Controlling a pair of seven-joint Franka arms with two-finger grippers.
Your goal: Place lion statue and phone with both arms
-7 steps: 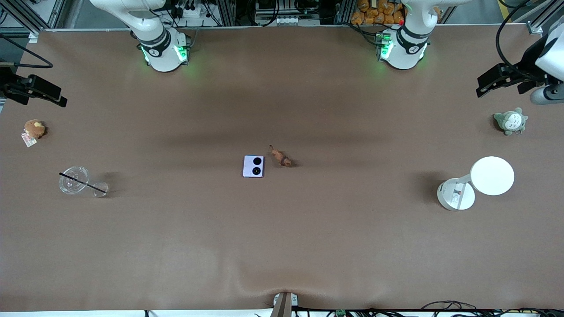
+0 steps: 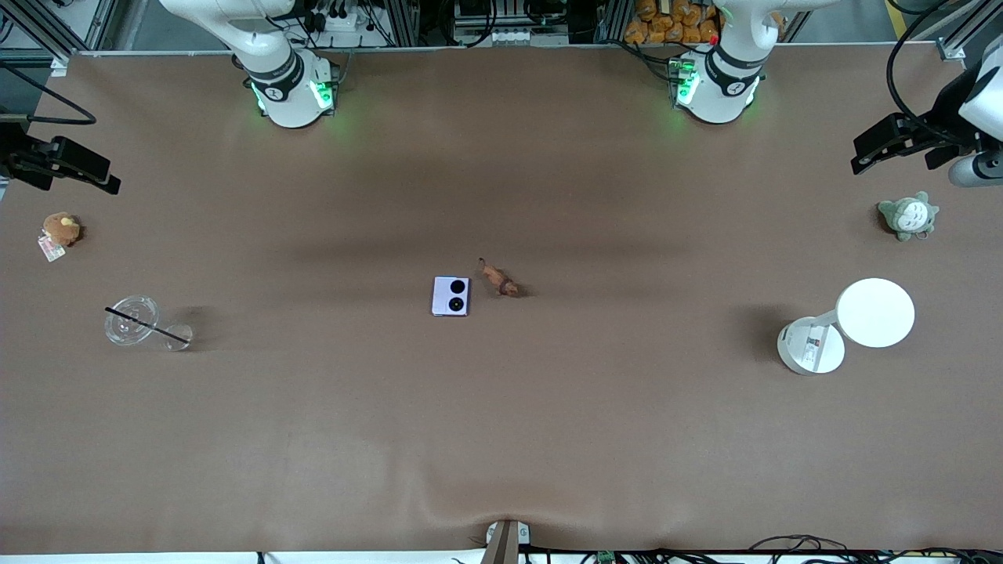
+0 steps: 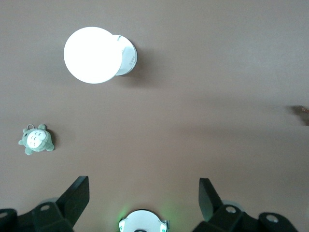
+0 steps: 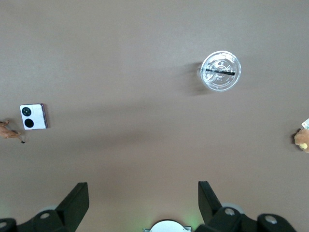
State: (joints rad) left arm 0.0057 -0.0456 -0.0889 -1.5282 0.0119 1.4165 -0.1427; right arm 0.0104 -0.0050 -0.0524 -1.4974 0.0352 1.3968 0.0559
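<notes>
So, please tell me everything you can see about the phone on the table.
The phone is small, nearly square and pale lavender, folded shut, lying flat near the middle of the brown table. Its upper face has two round black camera circles. The surface looks smooth and slightly glossy. It rests on the table alone; the lion statue stands close beside it, toward the left arm's end, without touching it. No gripper is near it.
</notes>
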